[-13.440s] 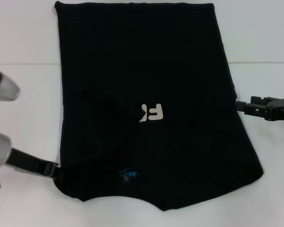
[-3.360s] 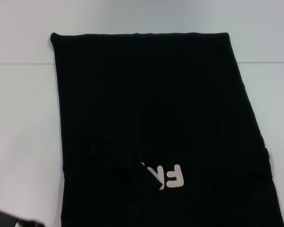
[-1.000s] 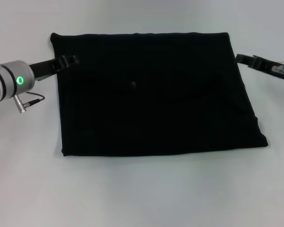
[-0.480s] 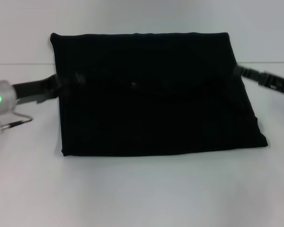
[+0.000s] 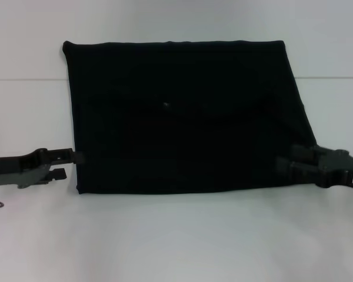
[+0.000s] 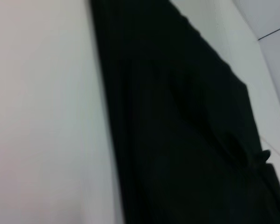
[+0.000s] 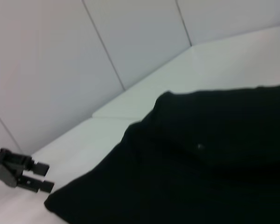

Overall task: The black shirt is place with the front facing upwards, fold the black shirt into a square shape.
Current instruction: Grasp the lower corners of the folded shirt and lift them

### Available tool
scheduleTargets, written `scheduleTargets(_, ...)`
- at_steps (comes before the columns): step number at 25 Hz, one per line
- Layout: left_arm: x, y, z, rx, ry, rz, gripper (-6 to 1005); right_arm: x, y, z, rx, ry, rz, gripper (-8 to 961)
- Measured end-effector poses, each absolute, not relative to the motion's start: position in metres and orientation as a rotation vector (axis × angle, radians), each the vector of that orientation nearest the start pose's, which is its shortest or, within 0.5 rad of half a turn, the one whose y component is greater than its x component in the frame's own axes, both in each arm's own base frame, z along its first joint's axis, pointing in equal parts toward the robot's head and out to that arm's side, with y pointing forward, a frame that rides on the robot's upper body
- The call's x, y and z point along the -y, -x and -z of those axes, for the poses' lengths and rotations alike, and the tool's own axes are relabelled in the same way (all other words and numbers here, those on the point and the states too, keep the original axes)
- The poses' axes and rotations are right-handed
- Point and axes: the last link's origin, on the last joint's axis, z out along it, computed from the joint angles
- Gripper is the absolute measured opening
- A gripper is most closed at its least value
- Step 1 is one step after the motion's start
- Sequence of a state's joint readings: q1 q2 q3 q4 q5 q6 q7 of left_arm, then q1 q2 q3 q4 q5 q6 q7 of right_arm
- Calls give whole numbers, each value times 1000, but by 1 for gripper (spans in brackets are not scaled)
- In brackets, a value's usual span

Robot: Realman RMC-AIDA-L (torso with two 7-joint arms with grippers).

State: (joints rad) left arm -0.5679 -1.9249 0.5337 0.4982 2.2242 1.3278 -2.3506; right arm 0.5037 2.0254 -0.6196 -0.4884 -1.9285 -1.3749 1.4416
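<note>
The black shirt (image 5: 188, 117) lies flat on the white table, folded into a wide rectangle; its lettering and neck label are hidden. It also shows in the left wrist view (image 6: 186, 140) and the right wrist view (image 7: 200, 168). My left gripper (image 5: 67, 164) is open and low at the shirt's left edge, close to the near left corner, holding nothing. It also shows in the right wrist view (image 7: 39, 177). My right gripper (image 5: 285, 165) lies low over the shirt's near right corner, dark against the cloth.
The white table (image 5: 176, 241) runs on in front of the shirt and on both sides. A seam line (image 5: 23, 79) crosses the surface behind, and the shirt's far edge lies past it. A grey panelled wall (image 7: 130, 37) stands beyond the table.
The shirt has gone from a longer, broad shape with lettering showing to a shorter rectangle. Over the last second both grippers have moved from its far side edges down to its near corners.
</note>
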Motion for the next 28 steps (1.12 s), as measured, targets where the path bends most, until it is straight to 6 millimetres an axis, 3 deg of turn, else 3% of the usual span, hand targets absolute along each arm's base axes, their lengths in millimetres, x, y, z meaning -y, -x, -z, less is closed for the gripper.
scheduleTargets(5, -357, 329, -35, -2365, -2404, -703, 775, -335, -304, 3, -964, 2477, -692, 764)
scheduleTargets(23, -361, 317, -15, -2307, -2422, -580, 775, -334, -302, 5, -969, 2484, -701, 750)
scheduleTargets(28, -363, 317, -10, -2280, -2504, -422, 747, -334, -303, 3, -974, 2478, -704, 735)
